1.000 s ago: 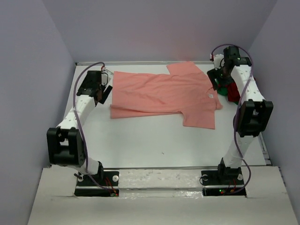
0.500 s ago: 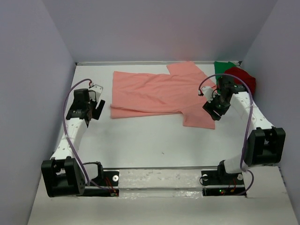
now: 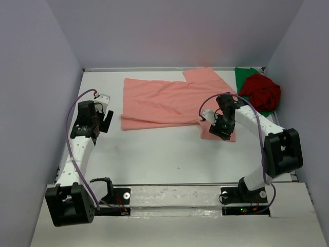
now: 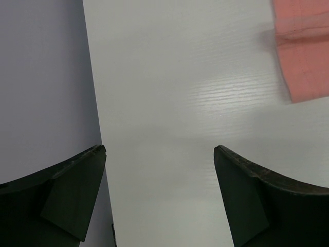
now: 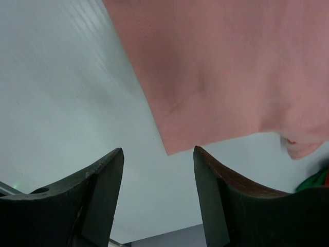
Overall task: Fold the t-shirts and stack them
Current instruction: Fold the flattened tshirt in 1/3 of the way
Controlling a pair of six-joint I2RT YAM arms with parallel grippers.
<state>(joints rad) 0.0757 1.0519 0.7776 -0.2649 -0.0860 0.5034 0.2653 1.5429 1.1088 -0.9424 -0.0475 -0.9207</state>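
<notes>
A salmon-pink cloth t-shirt (image 3: 169, 103) lies spread flat across the far half of the white table (image 3: 164, 154), collar end to the right. One sleeve points at the back wall and the other toward the arms. In the far right corner a dark red cloth t-shirt (image 3: 262, 91) sits bunched in a heap on a green cloth t-shirt (image 3: 244, 74). Only the green one's far edge, left side and a sliver along the near edge show, so its lay cannot be made out. The right gripper (image 5: 158, 152) hangs over the near sleeve of the salmon-pink shirt and hides part of it from above. Its wrist camera shows the two dark fingers (image 5: 95, 195) parted, with bare table between them. The sleeve's corner lies just beyond the tips, and they touch neither cloth nor table. The left gripper (image 4: 159, 154) is over bare table to the left of the salmon-pink shirt, close to the lavender side wall (image 4: 41, 77). Its jaws are spread wide with nothing between them, and only a blurred corner of the shirt's hem end enters that view at the upper right.
</notes>
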